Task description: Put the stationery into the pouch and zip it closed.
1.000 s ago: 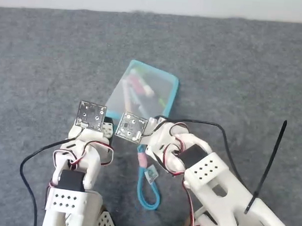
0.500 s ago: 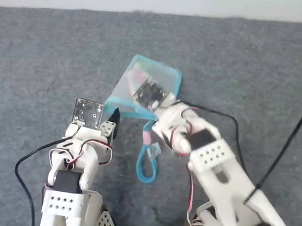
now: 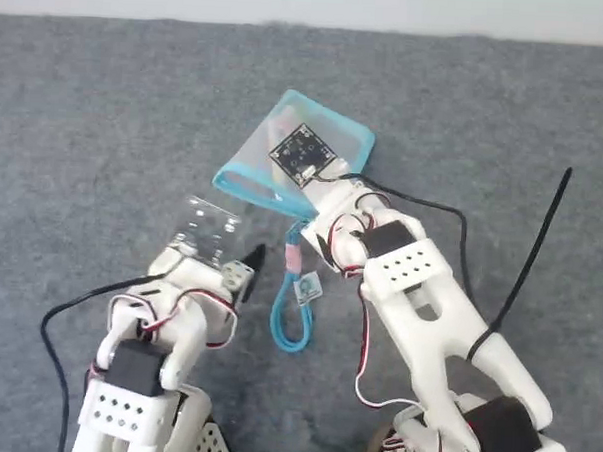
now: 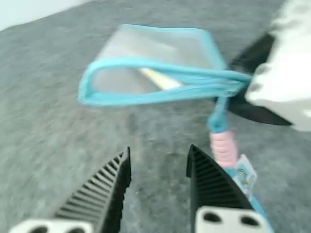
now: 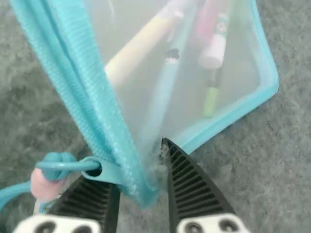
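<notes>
The translucent pouch with teal edging lies tilted on the grey carpet, with pens and a cream pencil inside. My right gripper is shut on the pouch's near corner beside the zip pull, whose teal strap carries a pink bead and a small tag. My left gripper stands open a short way in front of the pouch's teal zip edge, touching nothing. The right gripper's black finger shows at that edge's end.
Grey carpet stretches all round the pouch. A black cable trails from the right arm, and a thin black rod stands at the right. A pale wall strip runs along the far edge.
The right gripper has carried the pouch's corner away from the arms and to the right, swinging the pouch round. The left gripper has left the pouch's edge and drawn back, open.
</notes>
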{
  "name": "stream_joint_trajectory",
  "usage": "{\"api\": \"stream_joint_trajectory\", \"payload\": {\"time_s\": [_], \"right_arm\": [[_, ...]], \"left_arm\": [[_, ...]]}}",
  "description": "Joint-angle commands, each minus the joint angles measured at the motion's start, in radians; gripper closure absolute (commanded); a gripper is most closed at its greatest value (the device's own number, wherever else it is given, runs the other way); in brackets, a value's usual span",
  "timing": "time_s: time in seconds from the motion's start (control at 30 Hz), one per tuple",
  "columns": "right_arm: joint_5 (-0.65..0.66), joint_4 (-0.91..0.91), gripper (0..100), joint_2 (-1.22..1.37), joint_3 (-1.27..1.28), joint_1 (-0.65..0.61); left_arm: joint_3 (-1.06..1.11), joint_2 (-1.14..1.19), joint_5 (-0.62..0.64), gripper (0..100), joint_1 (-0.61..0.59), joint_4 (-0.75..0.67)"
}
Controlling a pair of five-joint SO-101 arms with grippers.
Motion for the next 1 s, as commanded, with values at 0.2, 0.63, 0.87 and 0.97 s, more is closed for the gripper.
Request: {"api": "stream_joint_trajectory", "payload": {"time_s": [0.2, 0.63, 0.87, 0.97], "right_arm": [[-0.057, 0.122, 99.3, -0.277, 0.092, -0.030], [-0.055, 0.168, 99.3, -0.371, 0.157, -0.102], [-0.055, 0.173, 99.3, -0.367, 0.158, -0.173], [-0.054, 0.173, 99.3, -0.358, 0.161, -0.140]], "left_arm": [[0.065, 0.003, -0.034, 73, 0.140, -0.089], [0.108, 0.003, -0.034, 81, 0.147, -0.140], [0.186, -0.002, -0.038, 84, 0.187, -0.239], [0.185, -0.002, -0.040, 87, 0.189, -0.239]]}}
